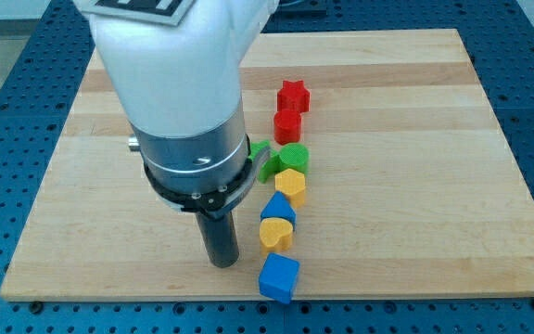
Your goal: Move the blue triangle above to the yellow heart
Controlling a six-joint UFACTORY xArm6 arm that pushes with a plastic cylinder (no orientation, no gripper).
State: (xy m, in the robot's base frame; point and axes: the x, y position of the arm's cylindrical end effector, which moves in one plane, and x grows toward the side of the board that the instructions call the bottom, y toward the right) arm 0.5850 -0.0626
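Note:
The blue triangle [277,208] lies in a column of blocks right of the board's middle, touching the upper edge of the yellow heart [275,235] just below it. My tip [221,263] rests on the board to the left of the yellow heart, a short gap away and touching no block. The dark rod rises from it into the arm's large white and grey body, which hides the board behind it.
The column runs from top to bottom: red star [293,95], red cylinder [288,124], green round block [295,156], yellow hexagon [290,184], then the triangle and heart, then a blue cube [278,276]. A green star [262,160] is partly hidden by the arm. The wooden board [415,186] lies on a blue perforated table.

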